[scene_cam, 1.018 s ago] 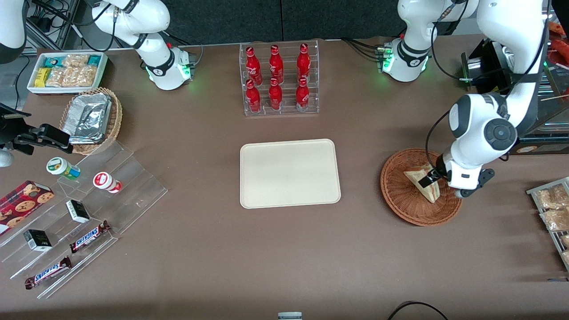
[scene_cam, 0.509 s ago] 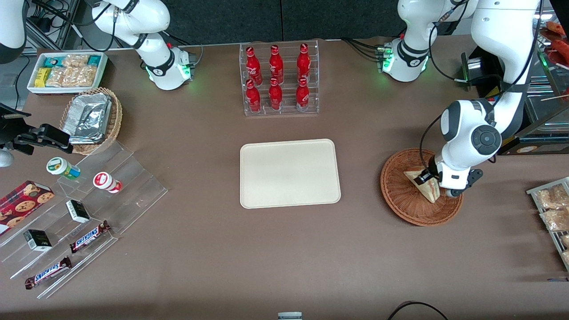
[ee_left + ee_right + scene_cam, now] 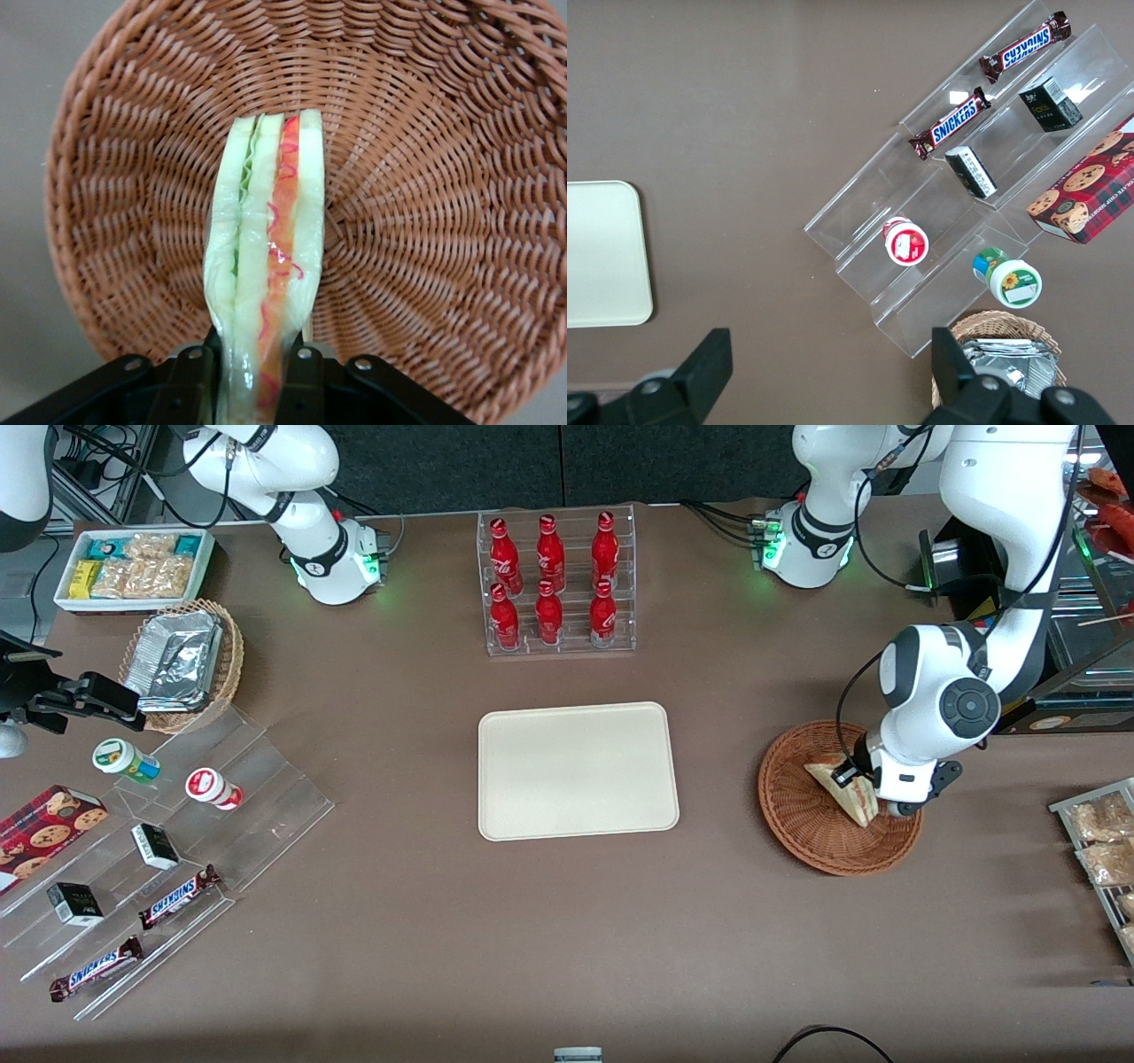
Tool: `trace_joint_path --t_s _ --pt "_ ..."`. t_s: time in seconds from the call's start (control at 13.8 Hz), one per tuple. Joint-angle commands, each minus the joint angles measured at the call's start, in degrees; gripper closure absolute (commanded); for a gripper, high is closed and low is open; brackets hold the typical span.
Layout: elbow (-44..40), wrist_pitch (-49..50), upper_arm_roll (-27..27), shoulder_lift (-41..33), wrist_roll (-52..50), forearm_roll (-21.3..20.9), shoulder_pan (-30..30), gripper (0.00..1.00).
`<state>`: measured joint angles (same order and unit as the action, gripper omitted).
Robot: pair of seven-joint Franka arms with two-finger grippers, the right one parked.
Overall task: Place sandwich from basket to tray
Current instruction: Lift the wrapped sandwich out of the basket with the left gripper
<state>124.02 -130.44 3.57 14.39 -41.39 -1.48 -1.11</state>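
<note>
The sandwich point(image 3: 849, 790) point(image 3: 266, 257) is a pale bread wedge with red-orange and green filling along its cut edge. It stands in the reddish-brown wicker basket point(image 3: 797, 815) point(image 3: 425, 204) toward the working arm's end of the table. My gripper point(image 3: 856, 779) point(image 3: 245, 394) is down in the basket and shut on the sandwich, one black finger pressed against each bread face. The cream-beige tray point(image 3: 578, 771) point(image 3: 602, 252) lies flat in the middle of the table, with nothing on it.
A clear rack of red bottles point(image 3: 554, 584) stands farther from the front camera than the tray. Snack packets on a rack point(image 3: 1103, 846) lie beside the basket at the table's edge. A clear stepped display point(image 3: 159, 841) with snack bars, a foil-filled tan basket point(image 3: 183, 660) and a white bin point(image 3: 133, 567) sit toward the parked arm's end.
The arm lowered over the basket, and the gripper settled onto the sandwich. Over the last half second the gripper closed on the sandwich.
</note>
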Motion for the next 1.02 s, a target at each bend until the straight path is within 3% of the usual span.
trace_joint_path --t_s 0.0,0.15,0.51,0.95 --pt "-7.00 10.52 1.08 -2.17 -0.80 -0.63 -1.69 1.00" --pt "-12.28 15.37 1.26 -1.99 -0.98 -0.54 -4.94 1.00" --pt "-16.08 15.22 1.44 -0.68 -0.19 -0.37 -16.09 1.00" --pt "-27.84 14.95 1.52 11.25 -2.73 0.60 -29.11 1.00"
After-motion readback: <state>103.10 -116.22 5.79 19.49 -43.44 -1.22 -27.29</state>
